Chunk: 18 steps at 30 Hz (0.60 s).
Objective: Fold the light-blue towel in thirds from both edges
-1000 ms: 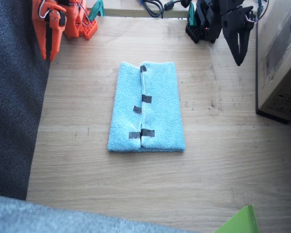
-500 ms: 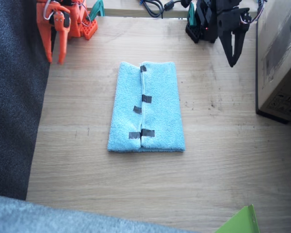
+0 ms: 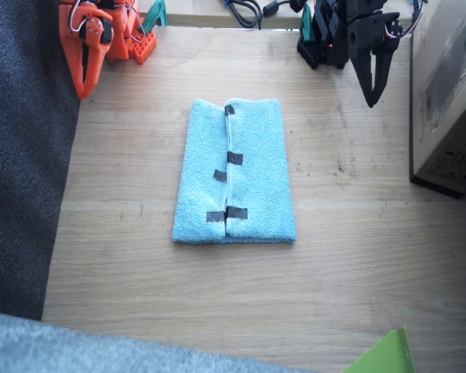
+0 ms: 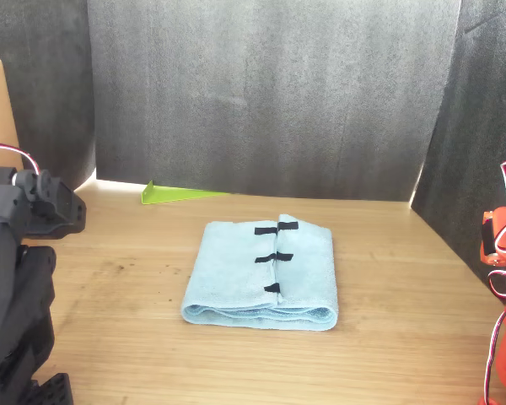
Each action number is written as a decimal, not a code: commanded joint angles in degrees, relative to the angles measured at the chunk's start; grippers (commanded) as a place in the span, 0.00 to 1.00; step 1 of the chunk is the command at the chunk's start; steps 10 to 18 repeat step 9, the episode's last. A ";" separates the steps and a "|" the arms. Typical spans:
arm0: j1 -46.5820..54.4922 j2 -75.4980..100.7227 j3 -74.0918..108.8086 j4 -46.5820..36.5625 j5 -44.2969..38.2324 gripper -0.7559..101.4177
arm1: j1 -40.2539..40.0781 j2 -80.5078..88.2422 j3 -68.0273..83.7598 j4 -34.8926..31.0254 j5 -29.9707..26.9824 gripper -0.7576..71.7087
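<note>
Lying flat in the middle of the wooden surface (image 3: 357,233), the light-blue towel (image 3: 256,171) is folded in thirds, its two edges (image 3: 230,183) meeting along a seam marked by short black tape strips (image 3: 234,158), so the fold looks complete. The left arm's black end effector (image 3: 371,97) hangs over bare wood, with the towel well apart from it, below and toward the right arm's side; its fingers appear pressed together and hold nothing, though the dark plastic makes this hard to judge. The right arm's orange end effector (image 3: 84,89) hangs near the surface's border beside the dark grey-blue fabric (image 3: 23,155), the towel likewise well apart and toward the left arm's side; its fingers also look together and empty. The towel is soft, fluffy and light, and it would drape and sag rather than hold shape, so layers could slip apart if dragged. A sound hold would be a pinch at a taped edge near a corner, taking only the top layer. A cardboard box (image 3: 450,93) stands beyond the left end effector, and a bright green sheet (image 3: 384,353) lies at the near corner.
</note>
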 commanded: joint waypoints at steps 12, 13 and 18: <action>1.05 0.44 -0.09 0.35 0.97 0.00 | -0.70 0.09 -0.26 -0.53 1.85 0.01; 1.05 0.44 -0.09 0.35 0.97 0.00 | -0.70 0.09 -0.26 -0.53 1.85 0.01; 1.05 0.44 -0.09 0.35 0.97 0.00 | -0.70 0.09 -0.26 -0.53 1.85 0.01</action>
